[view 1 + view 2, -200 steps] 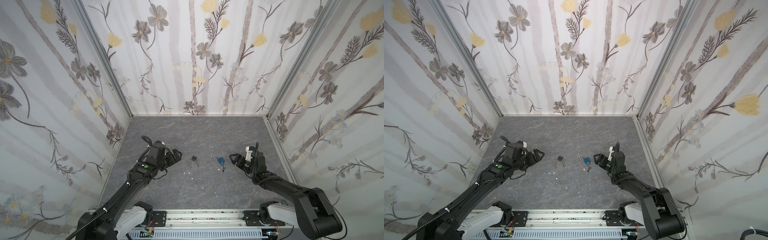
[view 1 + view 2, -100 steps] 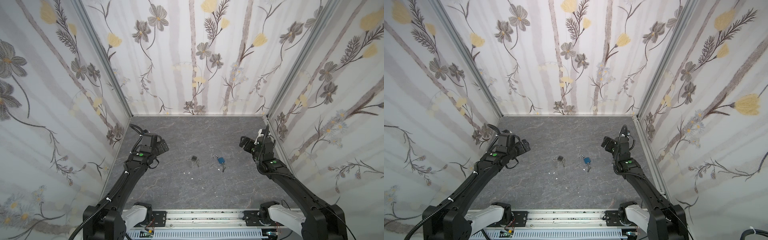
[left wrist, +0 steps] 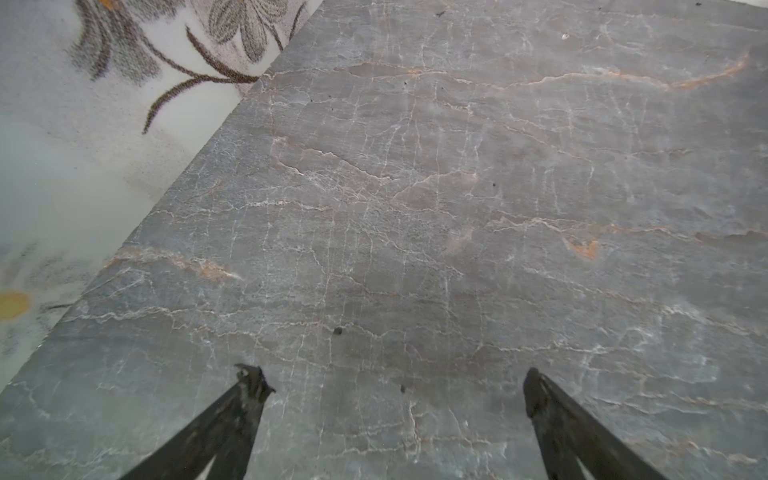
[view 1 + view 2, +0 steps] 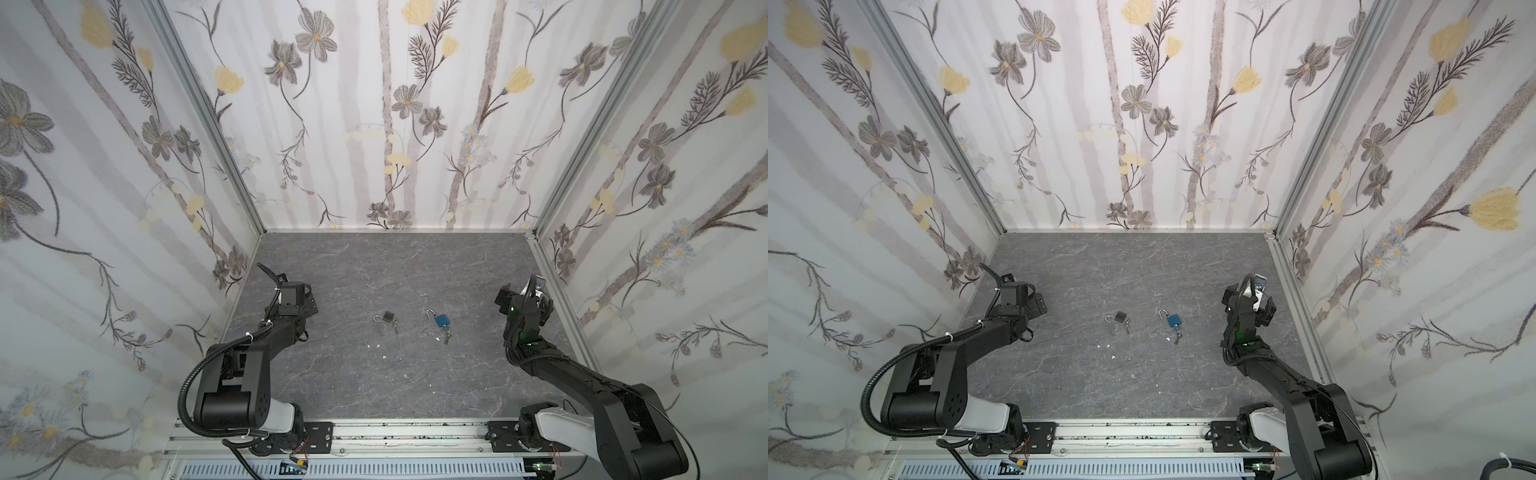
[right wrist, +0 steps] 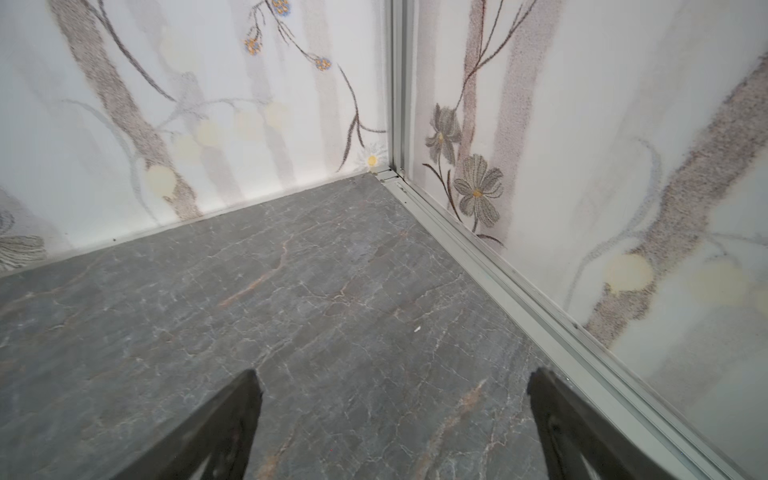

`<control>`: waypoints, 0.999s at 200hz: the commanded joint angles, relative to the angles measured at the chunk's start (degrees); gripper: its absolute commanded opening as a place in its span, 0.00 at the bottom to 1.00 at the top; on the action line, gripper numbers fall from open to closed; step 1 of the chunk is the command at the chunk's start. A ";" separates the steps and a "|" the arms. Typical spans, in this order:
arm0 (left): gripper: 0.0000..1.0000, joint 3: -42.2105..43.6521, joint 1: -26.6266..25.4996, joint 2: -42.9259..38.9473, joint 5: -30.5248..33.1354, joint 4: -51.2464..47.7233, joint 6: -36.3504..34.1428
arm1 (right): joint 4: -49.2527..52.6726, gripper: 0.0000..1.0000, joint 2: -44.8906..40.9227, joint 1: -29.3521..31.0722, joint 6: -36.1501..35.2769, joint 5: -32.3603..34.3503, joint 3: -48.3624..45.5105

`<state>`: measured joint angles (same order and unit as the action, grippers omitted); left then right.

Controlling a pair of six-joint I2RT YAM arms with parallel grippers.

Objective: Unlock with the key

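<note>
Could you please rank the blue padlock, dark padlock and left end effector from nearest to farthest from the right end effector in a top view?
From the right end effector:
1. blue padlock, right of centre.
2. dark padlock, just left of it.
3. left end effector, far left.

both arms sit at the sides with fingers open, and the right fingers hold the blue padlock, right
No: the right fingers hold nothing, as the right wrist view shows. The blue padlock lies on the table in both top views.
</note>
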<state>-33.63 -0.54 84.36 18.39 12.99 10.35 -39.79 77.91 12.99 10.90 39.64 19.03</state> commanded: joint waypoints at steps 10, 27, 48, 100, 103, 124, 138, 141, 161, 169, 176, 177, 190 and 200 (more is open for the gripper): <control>1.00 3.30 0.01 1.37 -2.66 20.79 -4.95 | -22.67 1.00 1.89 -0.27 -10.35 -1.18 -3.92; 1.00 8.54 -0.88 2.26 -4.02 31.10 -6.77 | -38.35 1.00 6.51 -2.82 -12.51 -9.49 -8.71; 1.00 12.35 -2.08 5.98 -5.16 42.20 -8.66 | -31.65 1.00 5.12 -6.91 -9.51 -20.36 -7.66; 1.00 12.35 -2.29 6.18 -3.97 42.42 -8.79 | -34.62 1.00 7.20 -9.98 -7.45 -23.59 -8.32; 1.00 12.29 -2.43 5.80 -3.70 41.55 -8.73 | -34.03 1.00 7.22 -9.88 -7.54 -23.35 -8.08; 1.00 12.27 -2.37 5.84 -3.71 41.62 -8.68 | -39.13 1.00 8.61 -9.14 -8.67 -22.68 -9.24; 1.00 12.37 -2.38 6.11 -3.63 42.24 -8.77 | -36.53 1.00 8.05 -9.03 -8.63 -22.65 -8.52; 1.00 12.35 -2.38 5.93 -3.64 41.88 -8.83 | -36.65 1.00 8.05 -9.03 -8.64 -22.65 -8.60; 1.00 12.33 -2.44 5.98 -3.63 42.05 -8.78 | -37.63 1.00 8.65 -8.84 -8.91 -22.43 -8.66; 1.00 12.35 -2.41 6.12 -3.56 42.38 -8.85 | -37.51 1.00 8.82 -8.84 -8.93 -22.38 -8.43; 1.00 12.38 -2.48 6.02 -3.62 42.23 -8.79 | -37.21 1.00 8.92 -8.83 -8.85 -22.30 -8.20; 1.00 12.37 -2.47 6.01 -3.62 42.22 -8.82 | -37.21 1.00 8.92 -8.80 -8.86 -22.27 -8.16; 1.00 12.61 -2.57 6.11 -3.35 42.79 -8.94 | -37.36 1.00 8.67 -8.86 -8.87 -22.30 -8.43; 1.00 12.69 -2.72 6.06 -3.23 42.94 -9.03 | -37.75 1.00 8.59 -8.83 -8.83 -22.28 -8.72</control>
<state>-21.30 -3.07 90.37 13.98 53.10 2.26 -74.96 86.56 4.05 2.92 17.74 10.20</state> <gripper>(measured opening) 0.997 0.995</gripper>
